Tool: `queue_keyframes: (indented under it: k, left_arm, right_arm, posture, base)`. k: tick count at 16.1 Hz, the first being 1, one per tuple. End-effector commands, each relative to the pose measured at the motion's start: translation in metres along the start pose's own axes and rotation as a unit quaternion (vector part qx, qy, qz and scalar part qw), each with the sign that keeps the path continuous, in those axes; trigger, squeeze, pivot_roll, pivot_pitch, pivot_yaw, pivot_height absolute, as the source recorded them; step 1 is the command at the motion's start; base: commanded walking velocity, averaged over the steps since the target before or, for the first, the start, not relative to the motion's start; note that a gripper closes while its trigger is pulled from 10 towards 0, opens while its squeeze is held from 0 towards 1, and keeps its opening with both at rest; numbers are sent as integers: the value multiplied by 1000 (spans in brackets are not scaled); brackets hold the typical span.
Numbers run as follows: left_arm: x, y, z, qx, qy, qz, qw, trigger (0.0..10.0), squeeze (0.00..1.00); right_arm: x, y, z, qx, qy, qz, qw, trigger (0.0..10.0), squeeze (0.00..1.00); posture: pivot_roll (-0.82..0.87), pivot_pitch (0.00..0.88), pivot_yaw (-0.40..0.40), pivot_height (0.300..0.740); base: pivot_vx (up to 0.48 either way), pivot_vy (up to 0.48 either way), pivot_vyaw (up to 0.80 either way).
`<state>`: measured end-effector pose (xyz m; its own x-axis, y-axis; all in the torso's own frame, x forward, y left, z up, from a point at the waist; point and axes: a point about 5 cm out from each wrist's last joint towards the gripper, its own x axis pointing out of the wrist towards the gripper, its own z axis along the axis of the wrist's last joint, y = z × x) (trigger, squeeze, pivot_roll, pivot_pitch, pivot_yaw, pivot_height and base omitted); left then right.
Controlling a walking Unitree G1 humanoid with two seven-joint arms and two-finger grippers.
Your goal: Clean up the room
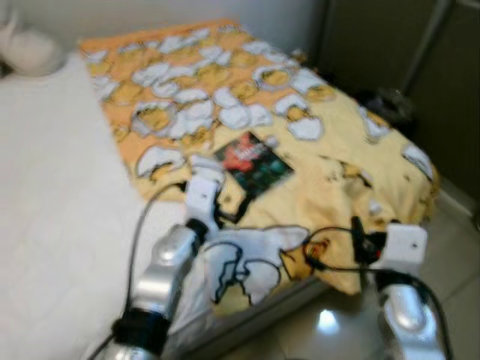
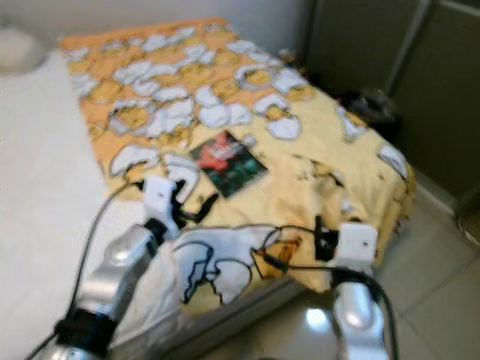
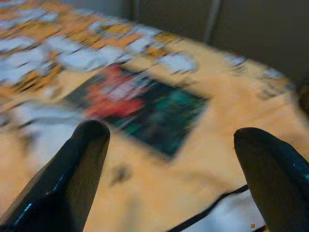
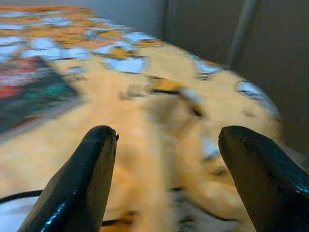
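I'm seeing a dark book lying flat on the yellow patterned blanket covering the bed. My left claw is hovering just short of it; my right claw is hanging over the bed's near edge.

A bed with a white mattress is set against a pale wall. Dark cabinet doors are seen beside it, and a glossy tiled floor, on which a light is reflected.
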<state>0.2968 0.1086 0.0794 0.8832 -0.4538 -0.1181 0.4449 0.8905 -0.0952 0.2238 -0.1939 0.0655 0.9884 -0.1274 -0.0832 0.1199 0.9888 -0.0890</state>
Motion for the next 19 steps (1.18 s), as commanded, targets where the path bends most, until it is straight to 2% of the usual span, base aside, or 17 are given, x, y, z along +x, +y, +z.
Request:
queue_keyframes:
  k: [1, 7, 9, 11, 14, 15, 16, 18, 19]
  left_arm:
    - [1, 0, -2, -11, 4, 6, 1000, 10000, 0]
    - [2, 0, -3, -9, 5, 6, 1000, 10000, 0]
    - [2, 2, -5, -18, 9, 16, 1000, 10000, 0]
    - [3, 7, -7, -28, 17, 32, 999, 10000, 0]
    - [10, 28, -6, -54, 42, 78, 995, 10000, 0]
    - [17, 44, 0, -59, 48, 98, 992, 10000, 0]
    - [20, 50, 3, -71, 49, 107, 990, 10000, 0]
    - [22, 58, 3, -110, 56, 124, 985, 10000, 0]
    - [24, 58, -1, -149, 63, 125, 979, 10000, 0]
  right_arm:
    - [0, -4, 4, -5, -10, -5, 1000, 10000, 0]
    - [1, -3, 5, -7, -11, -3, 1000, 10000, 0]
    - [0, -2, 4, -15, -10, 1, 1000, 10000, 0]
    - [-1, 0, 4, -12, -8, 2, 1000, 10000, 0]
    - [-6, 2, 5, -6, -8, 2, 1000, 10000, 0]
    - [-11, 5, 4, -4, -5, 7, 1000, 10000, 0]
    - [-14, 7, 4, -5, -3, 14, 1000, 10000, 0]
    - [-20, 12, 5, -7, -2, 30, 1000, 10000, 0]
    - [-22, 15, 7, -7, -3, 44, 999, 10000, 0]
  posture:
    - [-29, 13, 31, 740]
    - [-29, 13, 32, 740]
    - [-29, 13, 32, 740]
    - [-30, 22, 33, 740]
    - [-32, 49, 30, 740]
    - [-33, 67, 26, 740]
    - [-35, 86, 26, 740]
    - [-40, 125, 25, 740]
    - [-44, 138, 25, 740]
  base:
    - [341, -334, 0]
    - [362, -312, 0]
    - [414, -152, 681]
    - [0, 0, 669]
    - [0, 0, 0]
    - [0, 0, 0]
    - [0, 0, 0]
    - [0, 0, 0]
    - [0, 0, 0]
